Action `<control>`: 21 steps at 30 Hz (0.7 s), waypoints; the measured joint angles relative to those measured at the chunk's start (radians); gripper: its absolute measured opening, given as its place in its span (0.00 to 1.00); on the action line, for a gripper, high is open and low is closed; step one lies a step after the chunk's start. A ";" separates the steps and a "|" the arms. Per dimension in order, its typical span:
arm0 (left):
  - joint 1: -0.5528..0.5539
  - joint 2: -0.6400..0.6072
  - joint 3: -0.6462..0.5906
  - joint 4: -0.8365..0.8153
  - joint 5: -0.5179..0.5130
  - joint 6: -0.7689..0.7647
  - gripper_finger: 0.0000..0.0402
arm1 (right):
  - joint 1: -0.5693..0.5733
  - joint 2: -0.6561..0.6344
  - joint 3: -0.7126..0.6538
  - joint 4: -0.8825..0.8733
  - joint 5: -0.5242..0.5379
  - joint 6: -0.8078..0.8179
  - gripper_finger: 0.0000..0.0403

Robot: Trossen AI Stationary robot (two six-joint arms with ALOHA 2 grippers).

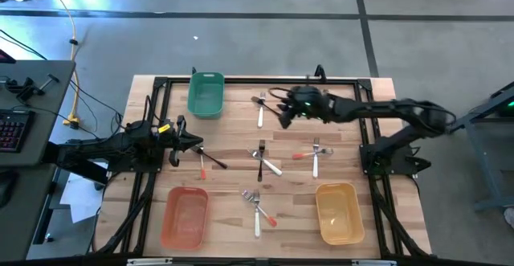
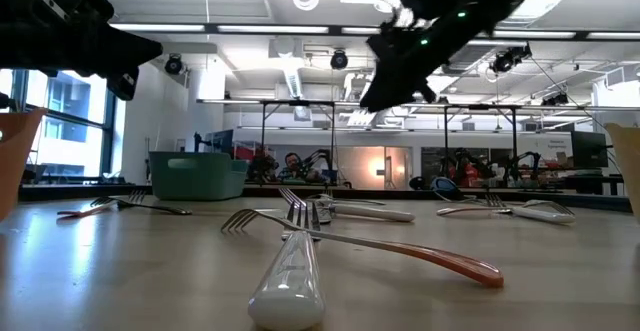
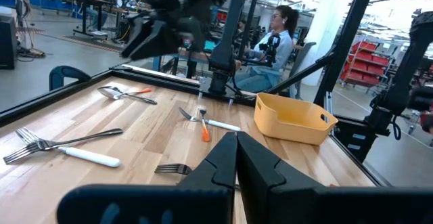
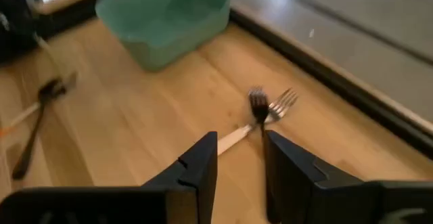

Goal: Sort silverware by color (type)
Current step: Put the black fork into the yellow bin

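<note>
The silverware lies in small crossed pairs on the wooden table. A white-handled fork and a black fork (image 1: 261, 109) lie at the far middle. Other pairs lie at the centre (image 1: 263, 161), right of centre (image 1: 315, 158), near middle (image 1: 257, 206) and left (image 1: 207, 161). My right gripper (image 4: 240, 158) hangs open above the table just right of the far pair (image 4: 260, 112), touching nothing. My left gripper (image 1: 195, 145) is shut and level at the table's left, holding nothing.
A green bin (image 1: 206, 95) stands at the far left of the table. A red bin (image 1: 185, 216) stands at the near left and a yellow bin (image 1: 339, 211) at the near right. A black frame (image 1: 241, 80) edges the table. A person sits beyond the table (image 3: 277, 34).
</note>
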 joint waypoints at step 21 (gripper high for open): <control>0.000 0.000 0.000 0.000 0.000 0.000 0.00 | -0.111 0.560 0.536 -0.558 -0.129 -0.047 0.25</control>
